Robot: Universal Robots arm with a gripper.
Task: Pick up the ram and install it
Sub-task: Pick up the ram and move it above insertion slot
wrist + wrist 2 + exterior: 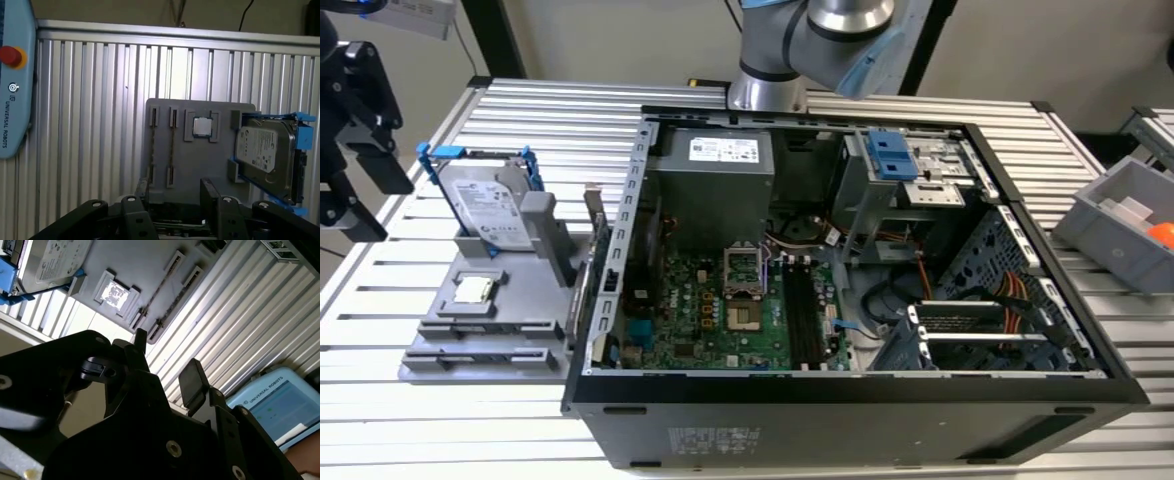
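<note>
One open black metal computer case (854,420) and one flat grey plastic holder plate (200,165) stand on one ribbed aluminium table (480,440). The plate carries two thin dark boards on edge, a first ram stick (152,147) and a second ram stick (172,147), near one edge; one square silver processor chip (201,127); one blue-framed silver hard drive (262,150) at the opposite edge. One grey plastic bin (1101,225), one light-blue control tablet (15,85).

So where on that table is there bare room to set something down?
Bare slats of the table lie in front of the grey parts holder and behind the hard drive. The holder and the open computer case are crowded.
</note>
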